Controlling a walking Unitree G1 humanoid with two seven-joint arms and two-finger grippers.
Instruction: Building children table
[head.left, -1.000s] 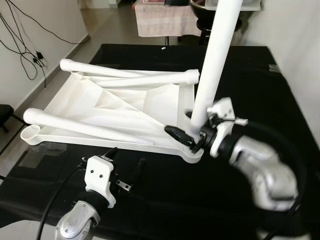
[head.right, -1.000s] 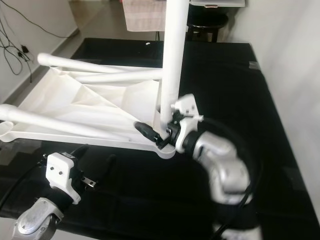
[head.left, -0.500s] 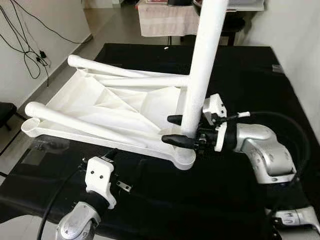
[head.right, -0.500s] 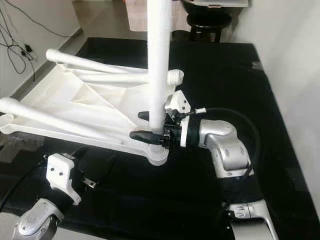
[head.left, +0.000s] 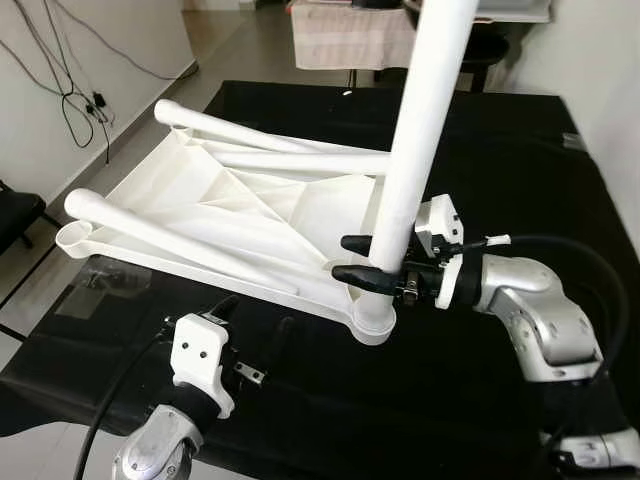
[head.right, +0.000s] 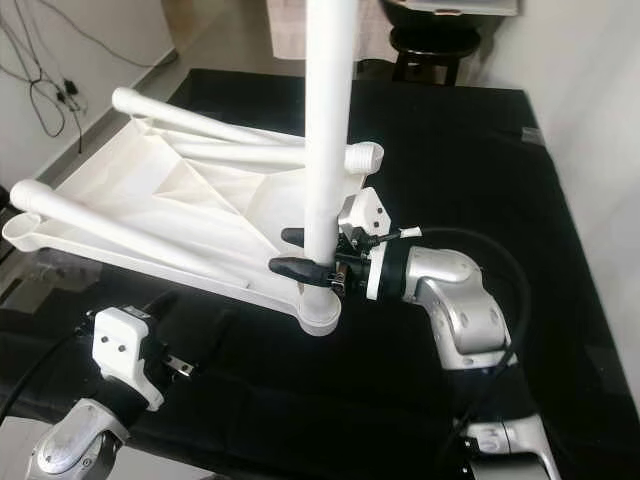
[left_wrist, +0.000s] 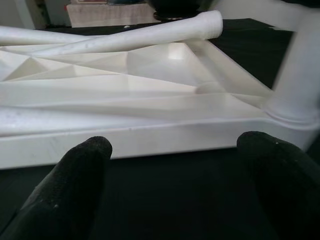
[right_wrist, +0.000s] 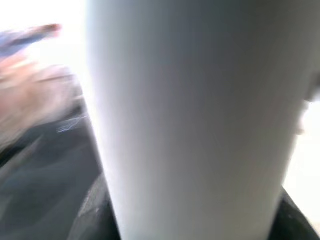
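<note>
Gripping the upright table leg (head.left: 415, 150) (no readable markings), right gripper (head.left: 372, 258) clamps it; left gripper (head.left: 255, 330) spread

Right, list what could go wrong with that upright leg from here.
The right gripper clamps the upright white plastic table leg low, near its corner socket; the long leg leans, so it could tip or lever out if released. The upside-down white plastic tabletop lies loose on the black table and may slide, since the open left gripper isn't bracing it.
</note>
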